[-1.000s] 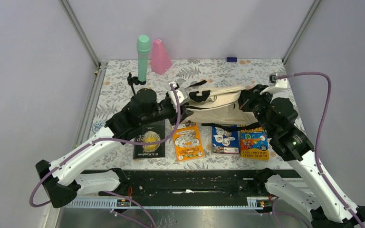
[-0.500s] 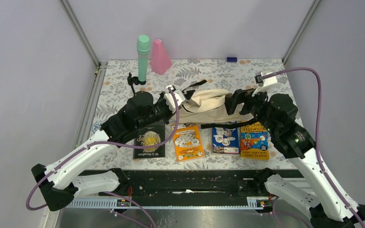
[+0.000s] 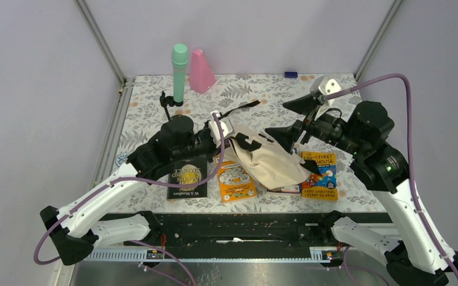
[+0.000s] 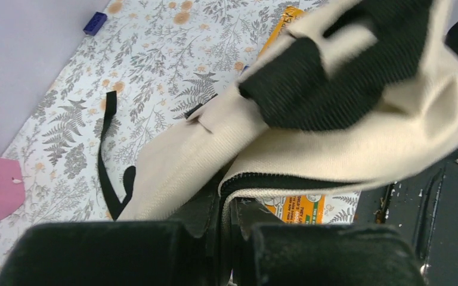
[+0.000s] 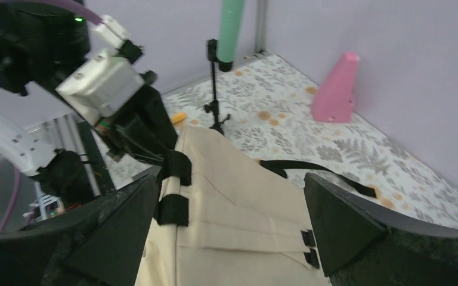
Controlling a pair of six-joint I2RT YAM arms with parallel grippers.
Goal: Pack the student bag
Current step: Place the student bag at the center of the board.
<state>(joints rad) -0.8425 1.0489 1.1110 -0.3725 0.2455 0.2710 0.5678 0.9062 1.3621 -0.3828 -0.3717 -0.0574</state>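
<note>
The student bag [image 3: 271, 164] lies crumpled at the centre of the surface [image 3: 256, 89]. Its left end is raised, and the remainder is draped over an orange book [image 3: 232, 182] and most of a blue book [image 3: 285, 189].

Left tool [image 3: 229, 136]: clenched on the bag's black zipper edge. The wrist view shows its fingers [image 4: 200, 211] pinching the trim.

Right tool [image 3: 275, 119]: released, jaws spread wide, just beside the bag's upper edge. Contact cannot be determined.

One black strap [image 3: 238, 109] trails rearward. A black book [image 3: 188, 176] and a yellow book [image 3: 320, 176] flank the bag. A green cylinder [image 3: 179, 71] and a pink cone [image 3: 201, 70] stand at the rear left.
</note>
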